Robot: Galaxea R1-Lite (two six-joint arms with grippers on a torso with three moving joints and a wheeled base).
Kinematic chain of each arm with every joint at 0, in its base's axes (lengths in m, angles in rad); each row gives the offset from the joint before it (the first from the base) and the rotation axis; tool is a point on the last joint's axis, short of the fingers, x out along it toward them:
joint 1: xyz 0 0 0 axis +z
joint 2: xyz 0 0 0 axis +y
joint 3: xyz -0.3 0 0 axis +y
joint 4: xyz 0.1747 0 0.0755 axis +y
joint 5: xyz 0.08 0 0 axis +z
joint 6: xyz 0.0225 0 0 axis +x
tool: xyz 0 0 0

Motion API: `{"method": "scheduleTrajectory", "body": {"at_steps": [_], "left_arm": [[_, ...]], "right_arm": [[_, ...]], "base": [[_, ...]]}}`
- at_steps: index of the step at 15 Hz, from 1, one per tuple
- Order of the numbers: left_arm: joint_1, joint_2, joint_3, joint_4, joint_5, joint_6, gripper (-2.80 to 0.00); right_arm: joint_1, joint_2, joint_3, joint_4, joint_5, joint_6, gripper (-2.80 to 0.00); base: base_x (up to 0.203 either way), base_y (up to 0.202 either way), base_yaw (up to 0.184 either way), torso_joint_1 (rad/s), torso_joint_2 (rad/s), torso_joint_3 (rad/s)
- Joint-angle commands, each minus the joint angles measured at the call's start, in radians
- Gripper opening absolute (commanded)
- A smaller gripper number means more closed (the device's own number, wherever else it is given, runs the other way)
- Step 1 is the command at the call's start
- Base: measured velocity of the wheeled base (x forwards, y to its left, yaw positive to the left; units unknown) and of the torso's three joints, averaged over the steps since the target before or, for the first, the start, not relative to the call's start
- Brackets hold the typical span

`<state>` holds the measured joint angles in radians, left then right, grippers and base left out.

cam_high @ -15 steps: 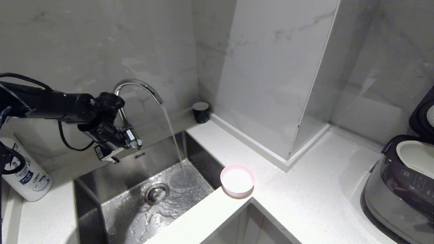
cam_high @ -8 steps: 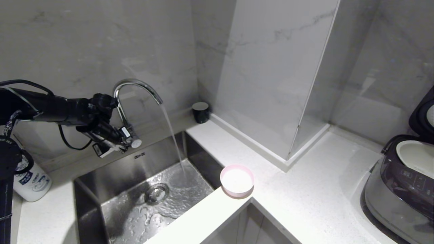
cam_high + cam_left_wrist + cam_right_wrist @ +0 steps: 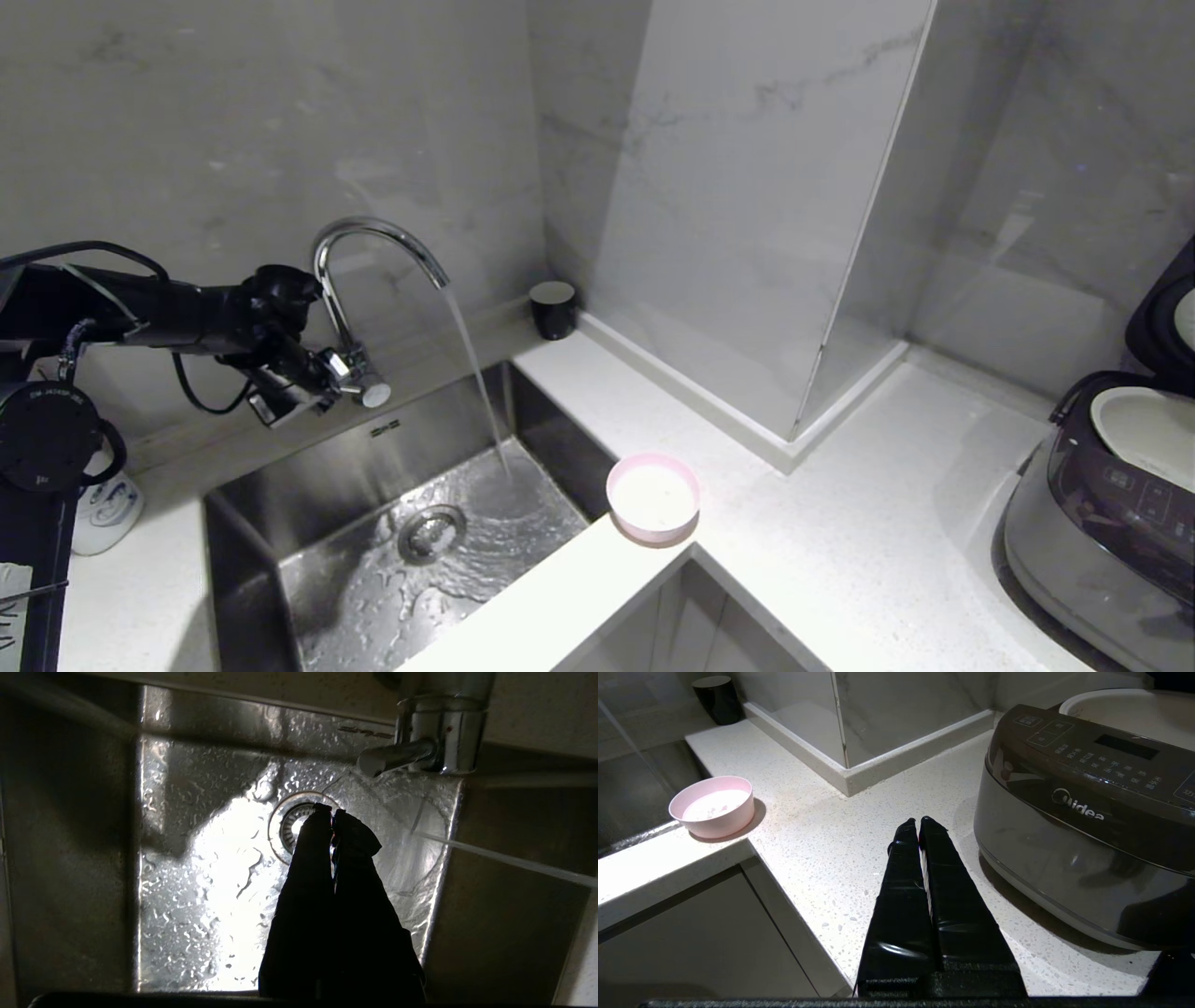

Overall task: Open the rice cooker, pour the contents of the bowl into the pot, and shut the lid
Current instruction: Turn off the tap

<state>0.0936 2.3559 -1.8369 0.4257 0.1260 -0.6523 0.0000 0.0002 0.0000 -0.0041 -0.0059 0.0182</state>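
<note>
Nearest me I count one pink bowl [image 3: 653, 496] on the counter's [image 3: 840, 523] inner corner beside one sink [image 3: 308, 485], and my right gripper [image 3: 919, 820], jaws pressed together on nothing, above the counter. At far right stands one rice cooker [image 3: 1102, 509], lid [image 3: 1162, 313] up, white pot [image 3: 1144, 431] showing. Farther left, my left gripper [image 3: 331, 810], jaws closed and empty, hangs over the sink by the one running faucet [image 3: 373, 245].

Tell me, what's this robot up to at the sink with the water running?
The left gripper, fingers shut and empty, hangs beside the faucet while water streams into the sink. The pink bowl sits untouched on the counter corner. The rice cooker stands with its lid raised and the white pot exposed. The right gripper rests shut above the counter.
</note>
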Motion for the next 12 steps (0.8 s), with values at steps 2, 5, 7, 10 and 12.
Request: {"method": "scheduleTrajectory", "body": {"at_steps": [2,5,7,10,12], "left_arm": [[0.001,0.031,-0.048,0.002,0.0,-0.016,-2.8],[0.002,0.052,-0.091,0.002,0.001,-0.026,-2.8],[0.004,0.066,-0.108,0.002,0.003,-0.027,-2.8],[0.009,0.066,-0.11,0.0,0.005,-0.027,-2.8],[0.01,0.066,-0.114,-0.002,0.012,-0.039,-2.8]], "right_arm": [[0.0,0.0,0.0,-0.001,0.0,0.0,-2.8],[0.0,0.0,0.0,-0.001,0.0,-0.001,-2.8],[0.0,0.0,0.0,-0.001,0.0,0.0,-2.8],[0.0,0.0,0.0,-0.001,0.0,0.0,-2.8],[0.0,0.0,0.0,-0.001,0.0,0.0,-2.8]], "base": [[0.0,0.0,0.0,0.0,0.0,0.0],[0.0,0.0,0.0,0.0,0.0,0.0],[0.0,0.0,0.0,0.0,0.0,0.0],[0.0,0.0,0.0,0.0,0.0,0.0],[0.0,0.0,0.0,0.0,0.0,0.0]]}}
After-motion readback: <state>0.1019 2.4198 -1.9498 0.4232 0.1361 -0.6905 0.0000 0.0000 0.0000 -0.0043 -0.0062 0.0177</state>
